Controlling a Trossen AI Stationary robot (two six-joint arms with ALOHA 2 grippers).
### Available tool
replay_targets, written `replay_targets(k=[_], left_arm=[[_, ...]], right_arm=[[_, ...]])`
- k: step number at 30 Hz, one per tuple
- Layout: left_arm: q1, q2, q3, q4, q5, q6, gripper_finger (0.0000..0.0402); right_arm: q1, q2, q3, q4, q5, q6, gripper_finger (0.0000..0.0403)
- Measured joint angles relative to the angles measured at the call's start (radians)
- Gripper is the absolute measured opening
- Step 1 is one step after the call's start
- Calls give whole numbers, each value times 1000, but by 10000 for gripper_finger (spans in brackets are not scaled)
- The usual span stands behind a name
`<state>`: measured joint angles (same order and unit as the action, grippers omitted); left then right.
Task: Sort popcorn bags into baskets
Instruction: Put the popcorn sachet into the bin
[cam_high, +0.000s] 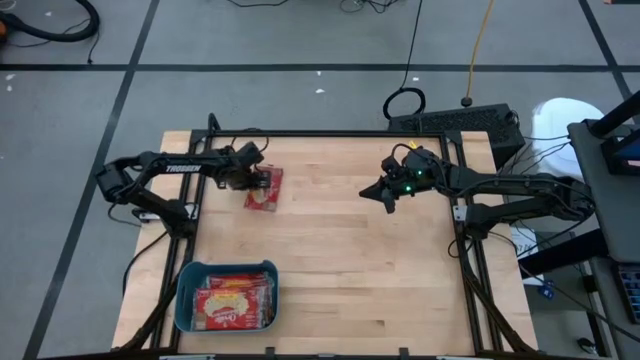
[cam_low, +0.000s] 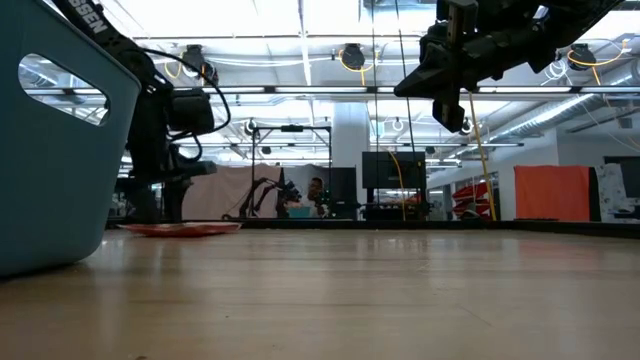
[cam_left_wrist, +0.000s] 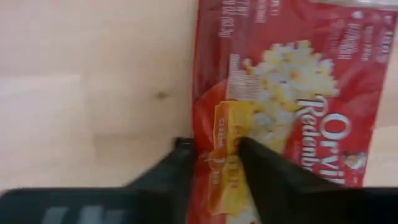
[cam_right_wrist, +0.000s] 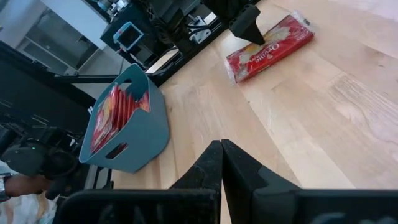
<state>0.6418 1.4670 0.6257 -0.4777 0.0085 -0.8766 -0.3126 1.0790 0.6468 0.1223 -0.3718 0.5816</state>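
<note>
One red popcorn bag (cam_high: 266, 190) lies flat on the wood near the table's far left, also seen in the left wrist view (cam_left_wrist: 292, 93) and the right wrist view (cam_right_wrist: 270, 46). My left gripper (cam_left_wrist: 214, 149) points down over the bag's near-left end, open. One finger is at the bag's long edge, the other over its printed face. The teal basket (cam_high: 181, 296) stands at the near left with several red bags (cam_high: 235, 303) stacked on edge inside. My right gripper (cam_high: 385, 195) hangs shut above the table's middle right, holding nothing. My left gripper comes at the bag from above. One fingertip (cam_left_wrist: 183, 149) is at the bag's long edge, and the other (cam_left_wrist: 252, 149) is over the yellow print near one end. I cannot tell whether they touch the bag. The bag lies flat on the table (cam_low: 180, 228).
Bare wood (cam_high: 360, 270) stretches between the bag, the basket and the right arm. A black frame (cam_high: 330, 133) runs along the table's far edge and sides. A keyboard (cam_high: 460, 120) and cables lie beyond the far right corner.
</note>
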Motion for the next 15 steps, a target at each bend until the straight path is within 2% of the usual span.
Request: replay_targets(k=[3,4,8,15], left_arm=[[1,2,-1,68,-8,31,34],[1,3,-1,89,-11,29,19],[2,3,-3,202,27,-15,5],[-24,-40,-3,407,103,-61,2]], right_arm=[[0,0,0,0,0,-2,0],[0,0,0,0,0,-3,0],[0,0,0,0,1,-7,0],[0,36,1,13,36,55,0]])
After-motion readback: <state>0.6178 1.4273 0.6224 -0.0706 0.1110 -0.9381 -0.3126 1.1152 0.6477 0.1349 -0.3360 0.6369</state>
